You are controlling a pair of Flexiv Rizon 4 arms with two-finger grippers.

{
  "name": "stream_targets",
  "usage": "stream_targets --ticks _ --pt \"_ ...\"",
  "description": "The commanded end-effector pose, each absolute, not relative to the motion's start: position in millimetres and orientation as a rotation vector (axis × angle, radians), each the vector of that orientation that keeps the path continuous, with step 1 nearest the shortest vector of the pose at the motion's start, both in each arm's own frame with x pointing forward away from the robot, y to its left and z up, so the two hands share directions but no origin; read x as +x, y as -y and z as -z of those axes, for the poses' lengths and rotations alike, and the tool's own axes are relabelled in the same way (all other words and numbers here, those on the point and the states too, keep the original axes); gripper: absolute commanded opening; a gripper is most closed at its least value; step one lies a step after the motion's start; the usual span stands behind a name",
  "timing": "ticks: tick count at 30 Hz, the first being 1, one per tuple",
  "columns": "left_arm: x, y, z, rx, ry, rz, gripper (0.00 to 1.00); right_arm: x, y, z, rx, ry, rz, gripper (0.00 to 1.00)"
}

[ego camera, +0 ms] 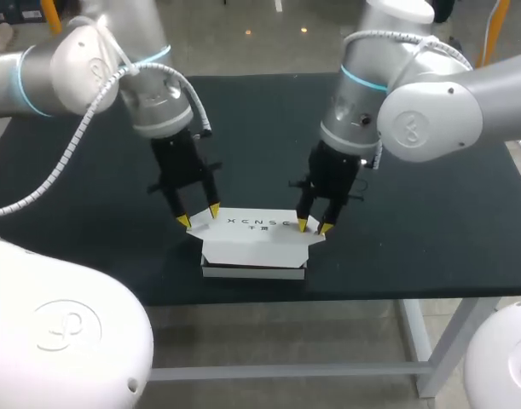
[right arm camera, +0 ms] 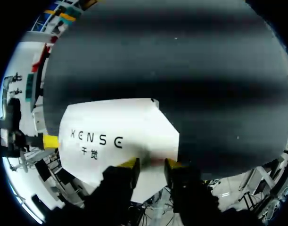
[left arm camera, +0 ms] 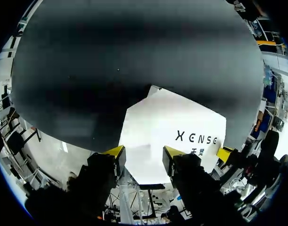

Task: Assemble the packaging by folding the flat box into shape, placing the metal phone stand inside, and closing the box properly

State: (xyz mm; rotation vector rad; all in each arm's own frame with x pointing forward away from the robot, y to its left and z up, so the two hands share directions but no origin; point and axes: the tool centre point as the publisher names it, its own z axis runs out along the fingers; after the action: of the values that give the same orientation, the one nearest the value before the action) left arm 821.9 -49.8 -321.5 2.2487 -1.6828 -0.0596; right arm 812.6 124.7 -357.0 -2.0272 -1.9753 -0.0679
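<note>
A white cardboard box (ego camera: 256,243) with dark lettering on its lid stands folded near the table's front edge. My left gripper (ego camera: 199,216) stands over the lid's left end, open, with its yellow tips on or just above the panel. My right gripper (ego camera: 314,227) is at the lid's right end, open too, with a narrower gap. In the left wrist view the box lid (left arm camera: 172,122) spreads ahead of and under my left gripper (left arm camera: 143,157). In the right wrist view the box lid (right arm camera: 115,127) lies under my right gripper (right arm camera: 152,165). No metal phone stand shows in any view.
The black table top (ego camera: 431,221) spreads bare to both sides of and behind the box. The box stands close to the table's front edge (ego camera: 362,298), so there is little room in front of it.
</note>
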Motion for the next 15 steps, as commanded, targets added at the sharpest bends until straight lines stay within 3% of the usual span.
stream_targets --ticks 1,8,15 --pt "812.5 45.8 324.4 2.258 1.687 0.009 0.53 811.4 -123.5 357.4 -2.03 1.975 0.069 0.39" --pt "809.5 46.9 330.4 2.244 1.711 -0.005 0.54 811.6 -124.2 358.9 -2.03 1.969 0.071 0.4" --pt "806.2 51.1 332.1 2.239 1.741 -0.009 0.48 811.1 -125.1 359.9 -2.032 1.97 0.067 0.39"
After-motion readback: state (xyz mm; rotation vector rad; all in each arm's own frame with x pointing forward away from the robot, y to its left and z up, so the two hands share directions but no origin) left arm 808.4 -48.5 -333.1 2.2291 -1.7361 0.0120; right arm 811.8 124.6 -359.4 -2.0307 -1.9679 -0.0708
